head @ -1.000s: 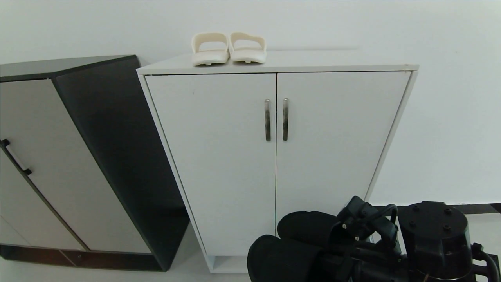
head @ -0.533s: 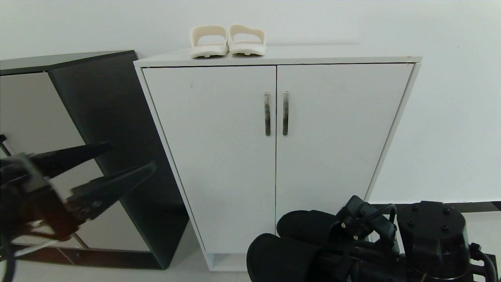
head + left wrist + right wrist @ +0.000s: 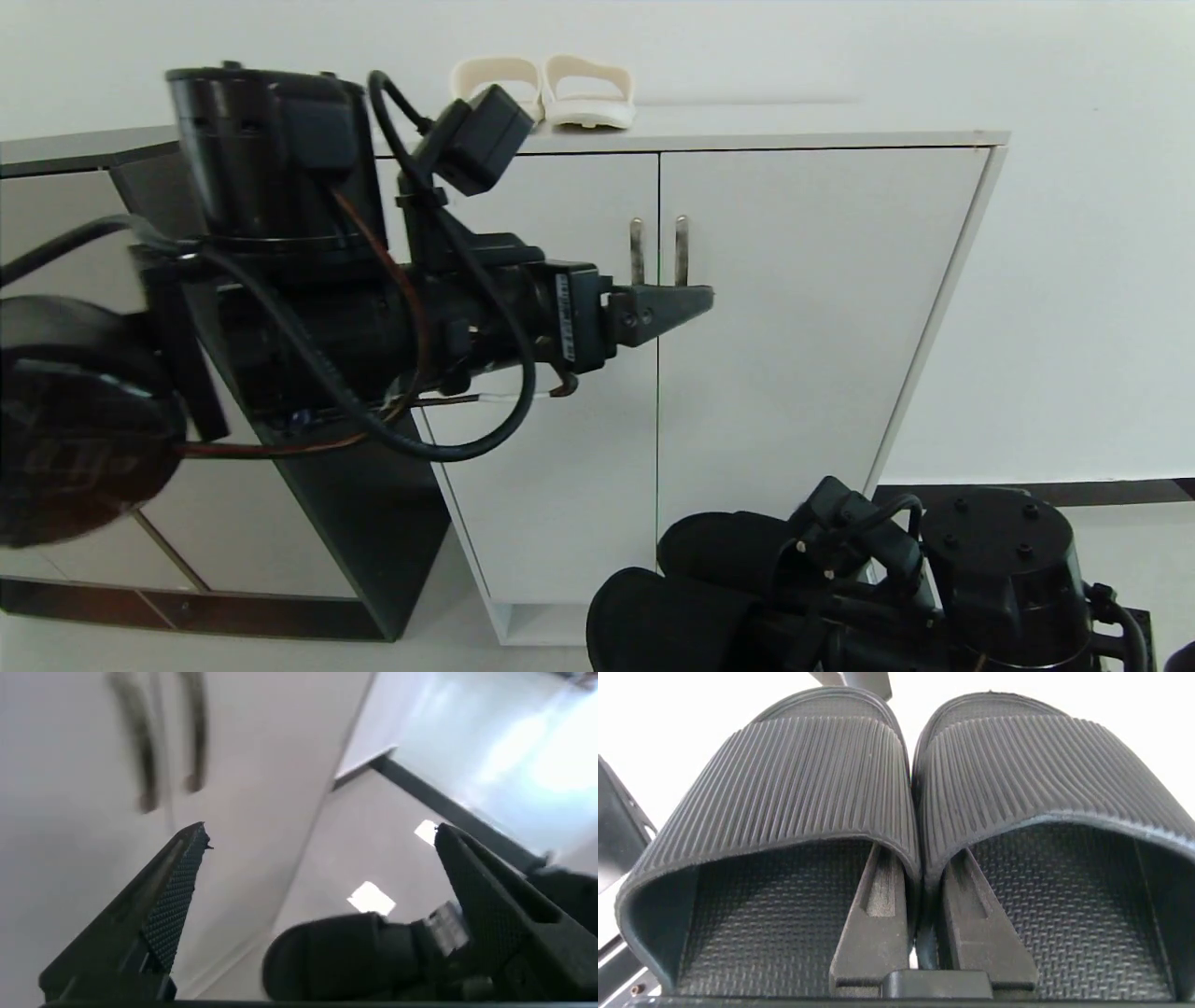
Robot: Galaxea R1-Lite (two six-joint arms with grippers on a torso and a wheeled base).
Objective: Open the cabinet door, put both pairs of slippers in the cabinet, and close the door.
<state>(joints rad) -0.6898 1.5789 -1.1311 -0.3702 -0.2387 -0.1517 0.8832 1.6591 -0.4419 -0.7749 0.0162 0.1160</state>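
Observation:
The white cabinet (image 3: 803, 308) has both doors closed, its two metal handles (image 3: 681, 245) side by side at the centre seam. A cream pair of slippers (image 3: 579, 89) rests on its top. My left gripper (image 3: 702, 299) (image 3: 322, 833) is open, level with the lower ends of the handles (image 3: 140, 756) and just in front of them. Low at the right, my right gripper (image 3: 920, 854) is shut on the black pair of slippers (image 3: 709, 569) (image 3: 813, 793). Its fingers (image 3: 873, 915) sit inside the two slippers and pinch their inner walls together.
A dark cabinet (image 3: 355, 504) with a grey door stands directly left of the white one. A white wall lies behind and a black baseboard (image 3: 1027, 490) runs along the floor at the right. My left arm hides much of the left door.
My left arm has swung up from the lower left to the cabinet handles. The head view shifted slightly downward. The right arm with the black slippers has hardly moved.

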